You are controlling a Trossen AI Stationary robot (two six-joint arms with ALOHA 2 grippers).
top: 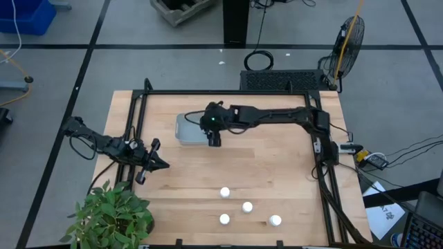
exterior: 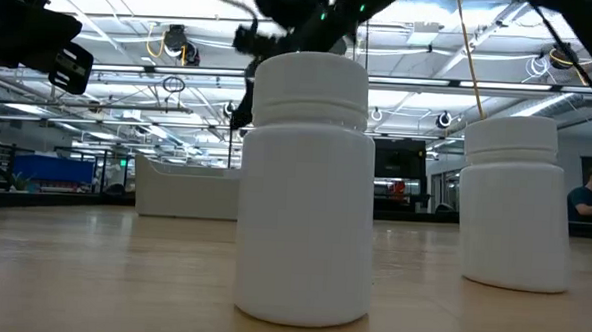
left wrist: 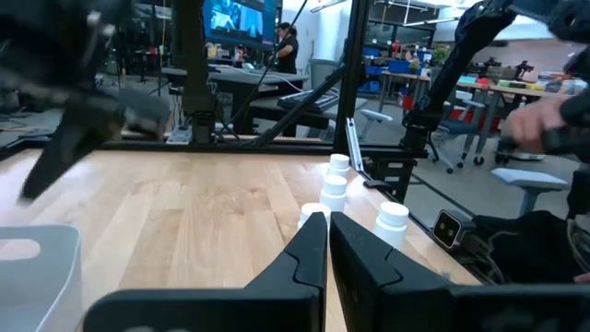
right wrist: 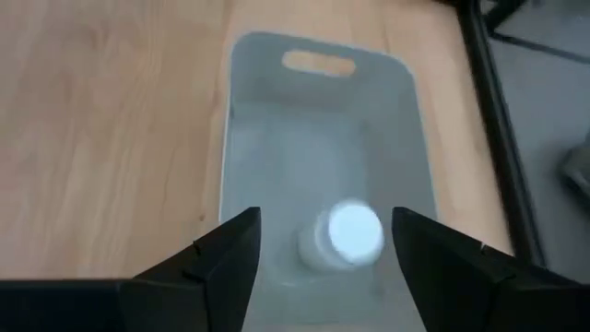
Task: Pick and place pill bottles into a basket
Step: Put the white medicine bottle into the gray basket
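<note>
The pale grey-blue basket [top: 185, 129] stands on the table left of centre, toward the far edge. My right gripper [top: 213, 137] hangs over the basket's right end, open. In the right wrist view one white pill bottle [right wrist: 343, 236] shows blurred inside the basket [right wrist: 318, 138], below and between the spread fingers [right wrist: 241, 249]; they do not touch it. Several white pill bottles stand upright near the front edge: [top: 225, 192], [top: 247, 207], [top: 224, 219], [top: 275, 220]. My left gripper [top: 158, 158] is shut and empty at the table's left side.
A green potted plant [top: 111, 214] stands at the near left corner. A black frame [top: 221, 93] runs around the table. In the low view two bottles [exterior: 305, 186] [exterior: 515, 201] stand close to the camera. Bare wood lies between the basket and the bottles.
</note>
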